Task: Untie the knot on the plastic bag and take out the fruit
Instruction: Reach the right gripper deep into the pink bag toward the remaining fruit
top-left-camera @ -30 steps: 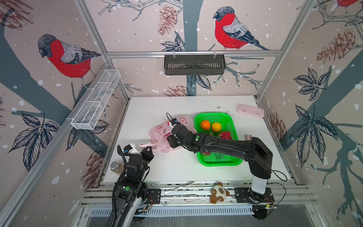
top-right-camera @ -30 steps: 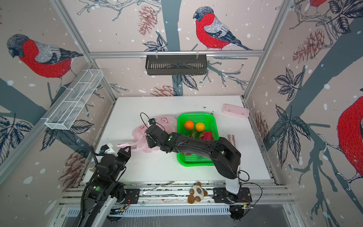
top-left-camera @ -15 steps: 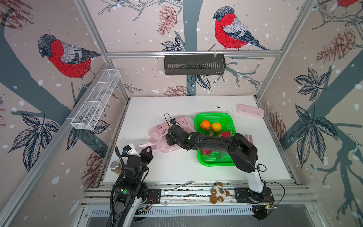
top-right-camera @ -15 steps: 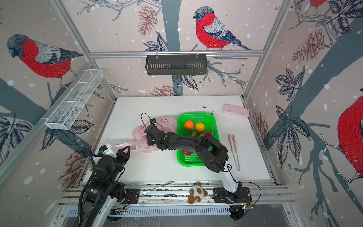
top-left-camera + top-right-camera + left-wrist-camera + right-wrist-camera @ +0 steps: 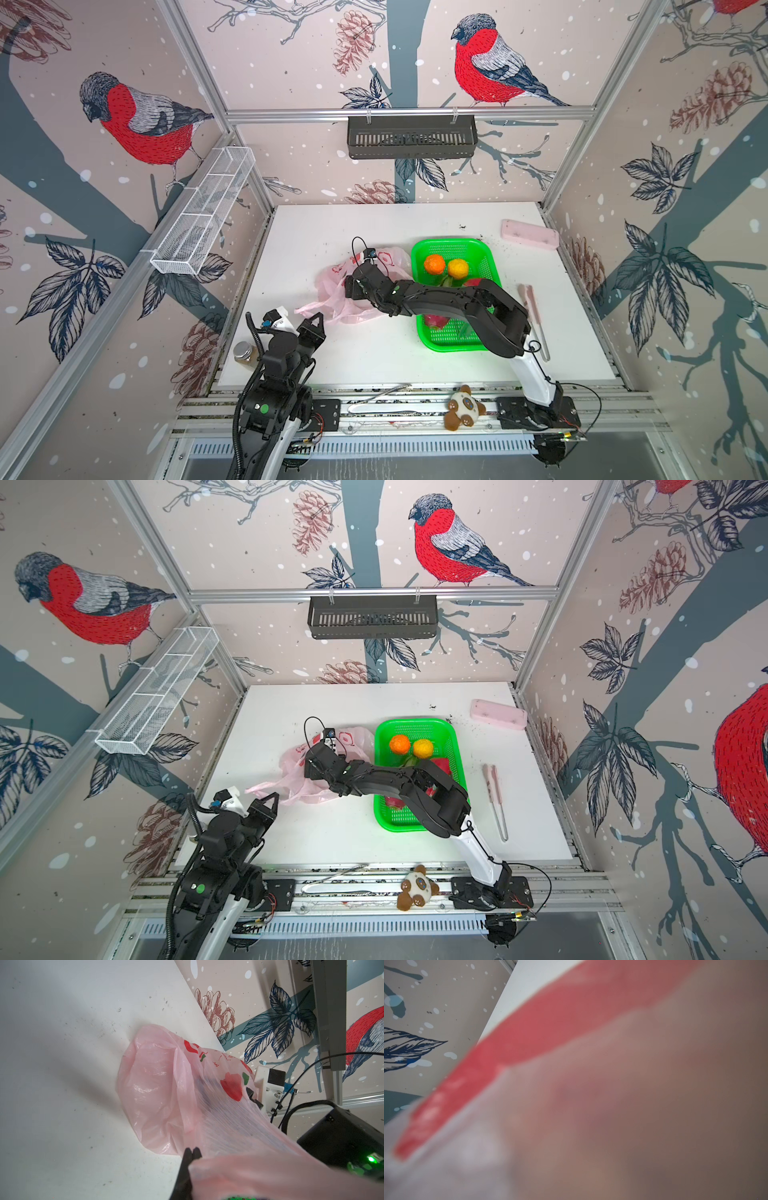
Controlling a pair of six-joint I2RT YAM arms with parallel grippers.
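Observation:
The pink plastic bag lies crumpled on the white table, left of the green basket. My left gripper is shut on a stretched tail of the bag; in the left wrist view its fingertips are pressed together under the film. My right gripper reaches across onto the bag, and the bag blurs out the right wrist view, so its jaws are hidden. Two orange fruit and a magenta dragon fruit lie in the basket. The knot is hidden.
A pale-pink block sits at the back right and tongs lie right of the basket. A plush toy rests on the front rail, a small jar at the front left. A black wall basket and wire shelf hang above.
My right gripper has stayed in about the same spot over the bag, but its elbow has swung left to the right edge of the basket. The left gripper has stayed put, still holding the bag.

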